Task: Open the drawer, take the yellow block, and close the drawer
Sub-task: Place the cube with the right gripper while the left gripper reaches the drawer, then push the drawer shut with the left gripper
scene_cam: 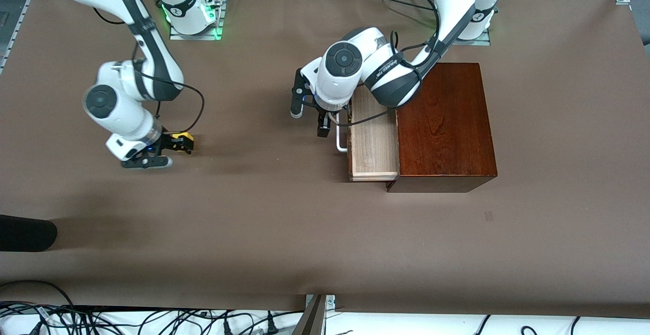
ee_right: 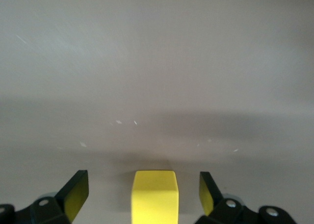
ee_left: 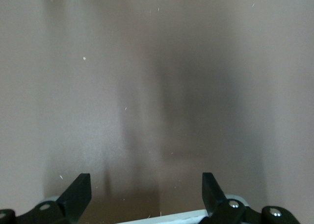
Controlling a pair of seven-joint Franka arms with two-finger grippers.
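The drawer (scene_cam: 373,139) of the dark wooden box (scene_cam: 447,122) stands pulled out, and the part of its pale inside that shows holds nothing. Its white loop handle (scene_cam: 341,139) faces the right arm's end of the table. My left gripper (scene_cam: 309,122) (ee_left: 147,189) hangs open just beside that handle, holding nothing. The yellow block (scene_cam: 182,136) (ee_right: 154,197) rests on the table near the right arm's end. My right gripper (scene_cam: 176,147) (ee_right: 142,189) is above it, open. A gap shows between the block and each finger.
The brown table (scene_cam: 284,223) spreads wide between the block and the drawer. A dark object (scene_cam: 25,233) lies at the table's edge on the right arm's side, nearer the front camera. Cables run along the near edge.
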